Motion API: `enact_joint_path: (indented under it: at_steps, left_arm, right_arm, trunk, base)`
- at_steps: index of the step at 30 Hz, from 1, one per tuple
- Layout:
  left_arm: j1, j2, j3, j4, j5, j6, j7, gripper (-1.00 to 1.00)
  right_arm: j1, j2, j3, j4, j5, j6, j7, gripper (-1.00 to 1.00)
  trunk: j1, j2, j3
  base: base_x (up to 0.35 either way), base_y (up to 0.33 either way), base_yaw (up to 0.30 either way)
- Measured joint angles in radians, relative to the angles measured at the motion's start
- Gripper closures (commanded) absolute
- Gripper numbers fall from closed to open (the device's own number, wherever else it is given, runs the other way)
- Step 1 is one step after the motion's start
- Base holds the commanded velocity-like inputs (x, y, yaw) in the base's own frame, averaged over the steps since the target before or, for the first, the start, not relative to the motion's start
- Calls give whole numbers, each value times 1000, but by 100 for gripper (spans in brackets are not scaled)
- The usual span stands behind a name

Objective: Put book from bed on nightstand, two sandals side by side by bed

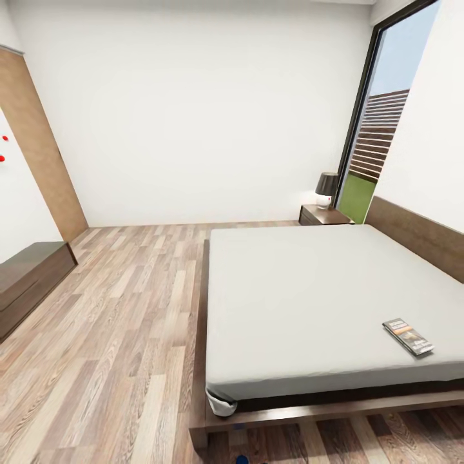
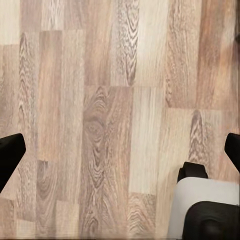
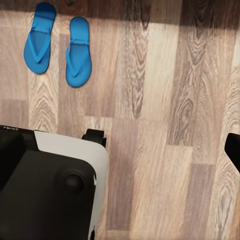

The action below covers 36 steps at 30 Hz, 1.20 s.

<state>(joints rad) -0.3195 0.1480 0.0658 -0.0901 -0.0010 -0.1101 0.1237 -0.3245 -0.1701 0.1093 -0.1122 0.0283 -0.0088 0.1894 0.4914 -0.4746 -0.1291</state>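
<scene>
Far left of the large low bed (image 1: 322,290) with its dark brown wooden frame and plain light grey mattress, against the side wall: long low dark brown bench (image 1: 26,277), with a tall light-brown wood panel (image 1: 38,148) behind it. Between bench and bed, brown wood-plank floor (image 1: 116,335), bare. Beyond the bed, white wall.

On the mattress, close to the right-hand near corner of the bed: small thin dark book (image 1: 408,336) with an orange band, lying flat, cover up, well apart from everything else. At the far corner of the bed, beside the brown headboard (image 1: 419,235): small low square nightstand (image 1: 324,215) of dark brown wood, carrying a dark-shaded table lamp (image 1: 327,188). Just past it, tall dark-framed window (image 1: 380,148) showing grass and a slatted fence.

Seen from the left wrist: left gripper (image 2: 120,152) over plank floor, black fingertips (image 2: 10,155) far apart, jaws spread wide, nothing between. Grey-and-black robot base (image 2: 200,200) close by.

Seen from the right wrist: right gripper (image 3: 120,150) likewise over the floor, jaws wide apart, holding nothing. Ahead of it, two bright blue flat sandals (image 3: 59,45) with elongated oval soles, straps up, side by side and nearly parallel, not quite touching, next to a dark strip; cannot tell if that strip belongs to the bed.
</scene>
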Motion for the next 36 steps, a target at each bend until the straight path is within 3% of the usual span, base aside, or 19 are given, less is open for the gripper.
enact_joint_path:
  at_steps: [9, 28, 36]
  left_arm:
    - [11, -21, 1, 4, 1, -6, -3, -100]
    - [12, -24, 0, 1, 1, -7, -5, -100]
    - [12, -24, 0, 1, 2, -7, -2, -100]
  right_arm:
    - [0, 3, 0, 21, 1, -66, 1, -100]
    - [1, 2, 0, 24, 1, -77, 2, -100]
    - [0, 2, 0, 24, 1, -77, 2, -100]
  trunk:
    - [0, 0, 0]
    - [0, 0, 0]
    - [0, 0, 0]
  base:
    - [0, 0, -16]
    - [-1, 64, -226]
    - [-116, 66, -105]
